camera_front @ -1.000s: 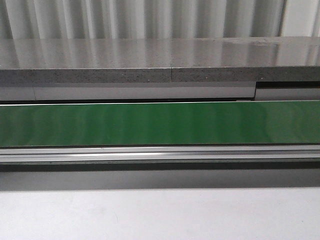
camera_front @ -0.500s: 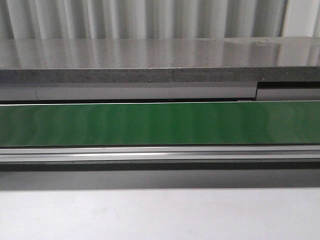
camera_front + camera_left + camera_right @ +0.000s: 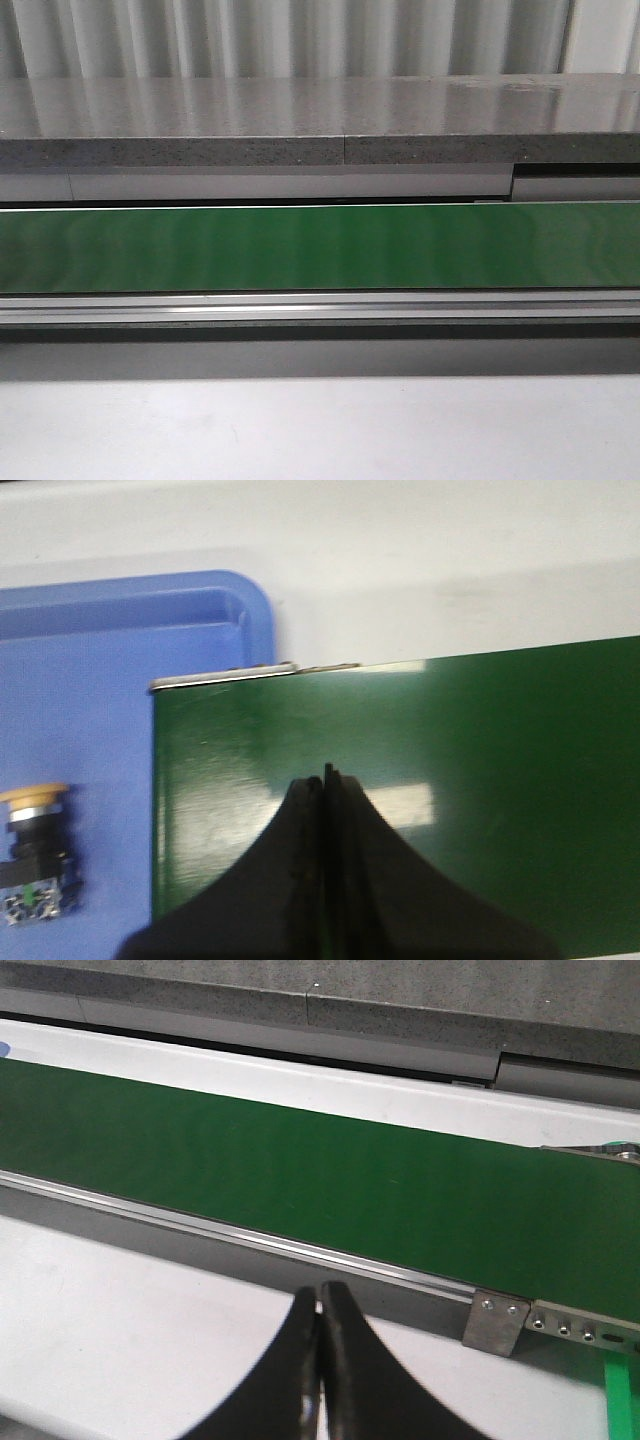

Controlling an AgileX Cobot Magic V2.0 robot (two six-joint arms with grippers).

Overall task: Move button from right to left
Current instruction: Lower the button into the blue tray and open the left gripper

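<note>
Hovering over the green belt (image 3: 400, 780), left hand (image 3: 326, 772) clenched, empty; right hand (image 3: 320, 1290) likewise clenched.

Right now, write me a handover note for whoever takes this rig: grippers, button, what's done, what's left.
Left gripper: shut, empty, over the green conveyor belt.
Right gripper: shut, empty, over the white table just in front of the belt's metal rail.
The button: lying on the blue tray beyond the belt's end, seen only in the left wrist view, orange-yellow cap clear of the gripper. The front view shows no button on the belt.
Done: a button sits in the tray; I cannot tell whether this is the delivered one.
Left: confirm that, and whether more buttons are coming from the right.
</note>
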